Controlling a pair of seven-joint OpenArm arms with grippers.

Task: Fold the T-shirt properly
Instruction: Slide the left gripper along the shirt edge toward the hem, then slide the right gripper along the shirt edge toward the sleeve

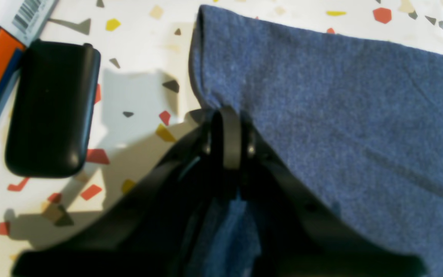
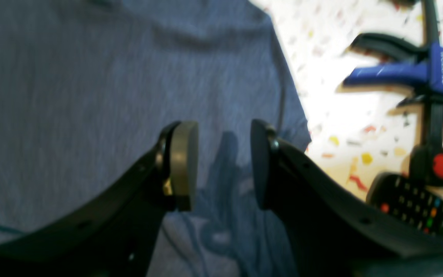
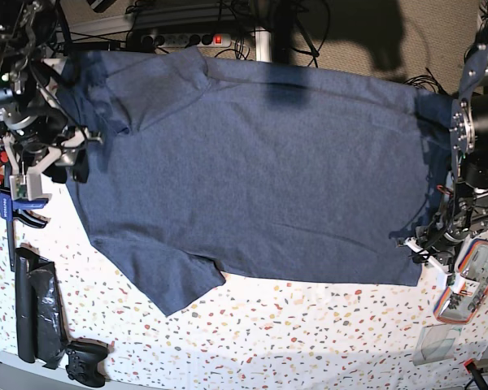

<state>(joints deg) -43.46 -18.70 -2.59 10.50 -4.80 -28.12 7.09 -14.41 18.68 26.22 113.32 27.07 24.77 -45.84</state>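
One T-shirt (image 3: pixel 252 171) lies spread flat across the speckled table (image 3: pixel 309 325), neck end at the base view's left, hem at its right, one sleeve (image 3: pixel 175 284) pointing toward the near edge.

Left gripper (image 1: pixel 227 132) is clamped shut on the hem corner, cloth bunched between the pads. Right gripper (image 2: pixel 223 165) hovers over the shoulder area with jaws apart, nothing between them yet.

Step in hand, as I judge it: getting both ends pinched for the first fold. To do it well, the right gripper should close on the fabric edge, not mid-panel, and both arms should lift evenly so the cloth stays taut and doesn't drag.

Count:
- One shirt
- Two grippers
- One black case (image 1: pixel 52 109) beside the hem
- One blue clamp (image 2: pixel 417 73)
- One remote (image 2: pixel 417 204)
- One game controller (image 3: pixel 85 361)
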